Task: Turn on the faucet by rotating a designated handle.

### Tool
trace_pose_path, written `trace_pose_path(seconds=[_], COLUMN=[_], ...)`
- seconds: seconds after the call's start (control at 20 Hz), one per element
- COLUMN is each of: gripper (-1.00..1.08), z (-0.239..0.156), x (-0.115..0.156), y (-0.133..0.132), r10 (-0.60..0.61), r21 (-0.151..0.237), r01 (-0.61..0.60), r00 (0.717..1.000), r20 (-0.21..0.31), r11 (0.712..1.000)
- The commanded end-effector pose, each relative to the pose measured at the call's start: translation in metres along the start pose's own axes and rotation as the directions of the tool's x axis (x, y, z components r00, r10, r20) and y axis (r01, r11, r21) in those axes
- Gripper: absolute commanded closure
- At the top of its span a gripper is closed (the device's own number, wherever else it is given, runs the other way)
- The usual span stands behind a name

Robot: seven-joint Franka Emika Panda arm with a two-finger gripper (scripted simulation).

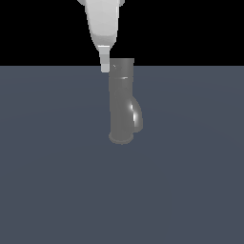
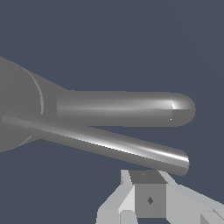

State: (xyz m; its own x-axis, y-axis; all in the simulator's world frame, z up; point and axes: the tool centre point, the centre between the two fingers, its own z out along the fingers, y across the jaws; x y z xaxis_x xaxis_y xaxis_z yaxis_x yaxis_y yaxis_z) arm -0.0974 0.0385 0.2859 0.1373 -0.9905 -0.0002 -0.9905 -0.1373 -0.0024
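Honestly, with the faucet (image 1: pixel 122 102) upright on the desk (image 1: pixel 57 181) and my fingers (image 2: pixel 150 200), spread or not I cannot tell, just beside the handle (image 2: pixel 109 146) near its tip, I fear a push slipping off that thin rod.

arm (image 1: pixel 102 19) running off exterior top edge | faucet (image 2: pixel 17 109) cropping at wrist-view edge | gripper (image 2: pixel 148 201) jaw state unreadable
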Motion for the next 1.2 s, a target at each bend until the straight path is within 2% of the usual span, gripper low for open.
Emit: trace_pose_path(seconds=[0.0, 0.95, 1.0, 1.05, 1.15], gripper=[1.08, 1.08, 1.08, 1.08, 1.08], z=[0.0, 0.0, 0.0, 0.0, 0.0], x=[0.006, 0.113, 0.113, 0.092, 0.097], y=[0.0, -0.003, -0.003, -0.007, -0.011], r10=[0.0, 0.01, 0.01, -0.022, -0.02], r21=[0.0, -0.002, -0.002, -0.003, -0.002], r01=[0.0, -0.01, -0.01, 0.022, 0.02], r00=[1.0, 1.0, 1.0, 1.0, 1.0], r20=[-0.001, 0.0, 0.0, 0.001, 0.001], r11=[1.0, 1.0, 1.0, 1.0, 1.0])
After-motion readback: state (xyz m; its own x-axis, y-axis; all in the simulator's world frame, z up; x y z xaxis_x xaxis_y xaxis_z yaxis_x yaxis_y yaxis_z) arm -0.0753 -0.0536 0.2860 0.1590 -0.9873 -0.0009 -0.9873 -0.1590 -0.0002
